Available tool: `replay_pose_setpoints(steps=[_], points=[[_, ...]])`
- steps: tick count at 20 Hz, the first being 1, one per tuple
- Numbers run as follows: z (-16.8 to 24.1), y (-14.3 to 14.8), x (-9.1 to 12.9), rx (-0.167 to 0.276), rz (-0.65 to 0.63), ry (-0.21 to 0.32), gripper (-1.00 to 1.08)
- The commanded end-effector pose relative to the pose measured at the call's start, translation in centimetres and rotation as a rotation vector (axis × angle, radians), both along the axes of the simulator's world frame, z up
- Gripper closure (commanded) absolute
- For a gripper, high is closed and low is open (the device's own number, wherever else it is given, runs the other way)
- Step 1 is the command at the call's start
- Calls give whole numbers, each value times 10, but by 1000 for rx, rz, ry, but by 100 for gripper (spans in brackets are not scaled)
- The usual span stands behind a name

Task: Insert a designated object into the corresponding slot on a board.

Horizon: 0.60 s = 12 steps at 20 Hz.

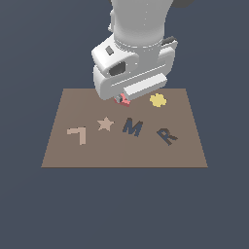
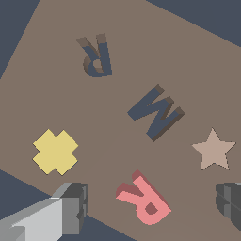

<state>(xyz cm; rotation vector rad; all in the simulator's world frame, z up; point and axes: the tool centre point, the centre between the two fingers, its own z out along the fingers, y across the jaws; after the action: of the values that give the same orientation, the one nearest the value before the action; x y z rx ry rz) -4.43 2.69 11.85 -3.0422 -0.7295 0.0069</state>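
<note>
Wrist view: red R piece (image 2: 145, 202) lies flat on the board (image 2: 117, 141), between the two fingers (image 2: 75, 207) of the pincer (image 2: 153, 204), touching neither. Pincer is released, jaws spread wide on both sides of the piece. Nothing held.

Exterior view confirms it: pincer (image 1: 121, 98) is low over the far edge of the board (image 1: 124, 155), and only a sliver of the red piece (image 1: 124, 100) shows under the hand. R slot (image 1: 167, 135) sits on the near side toward the exterior view's right, well apart from the piece. In the wrist view the slot (image 2: 95, 55) is a dark recess with visible walls, tilted.

Neighbours: yellow cross-shaped piece (image 2: 55, 151) near one finger, tan star near the other, M recess (image 2: 155, 113) between piece and slot region.

My read: pre-grasp, not yet closed.

Risks from here:
- Piece is thin and irregular. If the fingers close on the leg and bowl unevenly, it could rotate or squirt out.
- Piece lies at an angle to the finger line, so contact may land on a corner and give a weak grip.
- Piece and slot orientation differ, so a wrist turn is needed. Any yaw error and it jams on the slot rim.
- M recess lies near the transfer path; a low carry could snag there.
- Finger beside the yellow piece could nudge it if descent drifts.
</note>
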Motion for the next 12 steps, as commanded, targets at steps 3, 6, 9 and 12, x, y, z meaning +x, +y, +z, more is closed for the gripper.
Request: replay_pose_setpoints(steps=[3,6,9,12], points=[[-16,-3,-13,-1,172,-3,-92],[-26,-7,-21,-2,285,-4,-92],[-36,-10,-28,-3,386,-6,-92],[-44,-15,-34,-4,474,-7,-92]])
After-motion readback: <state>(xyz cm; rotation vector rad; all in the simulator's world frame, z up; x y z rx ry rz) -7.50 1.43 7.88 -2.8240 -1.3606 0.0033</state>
